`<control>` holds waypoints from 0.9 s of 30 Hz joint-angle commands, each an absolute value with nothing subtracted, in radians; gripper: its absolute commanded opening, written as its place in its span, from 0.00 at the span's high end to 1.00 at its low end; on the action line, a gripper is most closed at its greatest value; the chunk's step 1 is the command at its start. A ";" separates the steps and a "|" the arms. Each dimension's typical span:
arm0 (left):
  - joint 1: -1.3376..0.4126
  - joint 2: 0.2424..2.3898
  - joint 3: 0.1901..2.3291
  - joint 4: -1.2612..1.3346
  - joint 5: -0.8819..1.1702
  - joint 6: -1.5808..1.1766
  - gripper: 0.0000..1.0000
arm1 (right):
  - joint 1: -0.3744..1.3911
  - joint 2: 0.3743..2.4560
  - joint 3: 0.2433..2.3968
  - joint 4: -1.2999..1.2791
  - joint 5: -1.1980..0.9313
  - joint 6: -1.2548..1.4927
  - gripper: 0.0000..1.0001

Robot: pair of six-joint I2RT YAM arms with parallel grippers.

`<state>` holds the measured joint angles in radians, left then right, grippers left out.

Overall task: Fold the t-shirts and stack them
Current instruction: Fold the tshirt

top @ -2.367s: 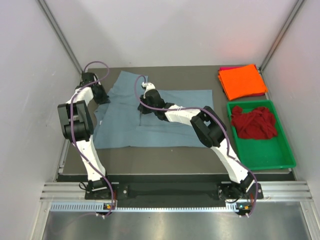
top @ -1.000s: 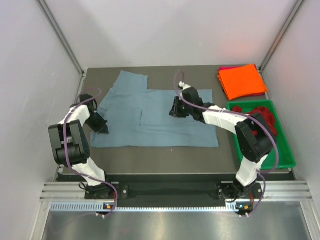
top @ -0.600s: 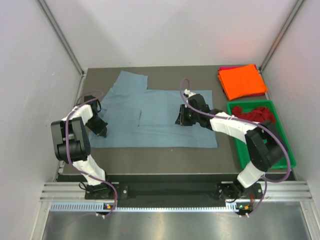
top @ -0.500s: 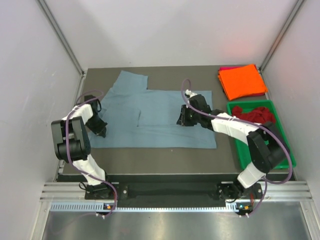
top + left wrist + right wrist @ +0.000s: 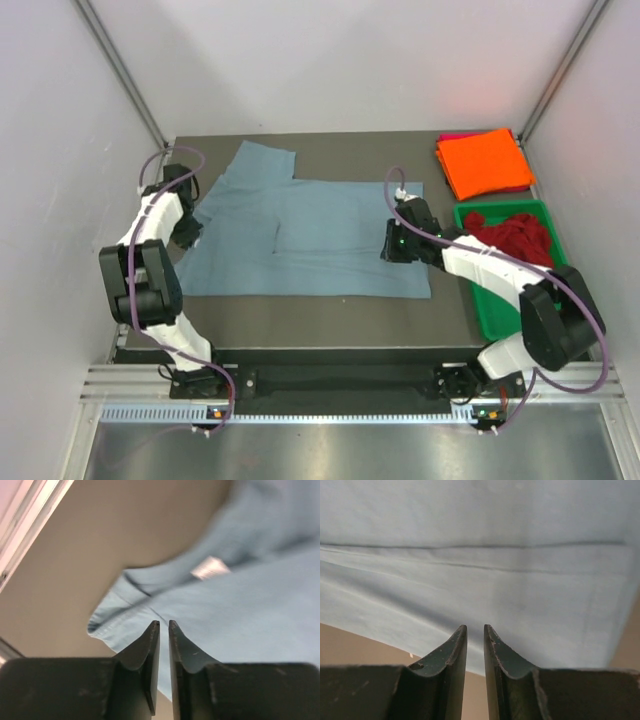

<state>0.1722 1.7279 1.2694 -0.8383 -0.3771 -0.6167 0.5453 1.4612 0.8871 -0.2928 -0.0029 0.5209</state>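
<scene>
Overhead view: the blue shirt (image 5: 310, 235) lies spread flat across the middle of the table (image 5: 330, 315), one sleeve reaching toward the upper left. The orange shirt (image 5: 485, 160) sits folded at the upper right, on top of the pink shirt (image 5: 452, 137), of which only a thin edge shows. The red shirt (image 5: 512, 243) lies crumpled in the tray (image 5: 520, 326) at the right edge. The left gripper (image 5: 188, 232) is low at the blue shirt's left border. The right gripper (image 5: 392, 246) is over the shirt's right part, near its edge.

Left wrist view: the left gripper (image 5: 164, 625) has its jaws drawn together to a hairline gap, nothing between them. Its tips sit over a rumpled corner of the blue shirt (image 5: 240, 605). A small white label (image 5: 210, 567) shows on the cloth, blurred. Bare table (image 5: 100, 540) fills the upper left.

Right wrist view: the right gripper (image 5: 475, 628) is likewise clenched, a narrow slit left, gripping nothing. The blue shirt (image 5: 480, 555) fills the frame, with a fold line running across. Table (image 5: 355, 647) shows at the lower left.
</scene>
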 commanded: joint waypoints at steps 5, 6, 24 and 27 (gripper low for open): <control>-0.026 1.577 1.345 -0.796 -0.188 -0.473 0.79 | 0.508 1.283 0.772 -0.391 0.152 0.555 0.80; -0.035 1.580 1.344 -0.799 -0.163 -0.471 0.79 | 0.505 1.278 0.756 -0.400 0.170 0.561 0.81; -0.103 1.560 1.150 -0.744 -0.078 -0.410 0.77 | 0.505 1.203 0.529 -0.483 0.324 0.727 0.85; -0.147 1.542 1.210 -0.781 -0.164 -0.400 0.76 | 0.508 1.160 0.566 -0.538 0.333 0.729 0.86</control>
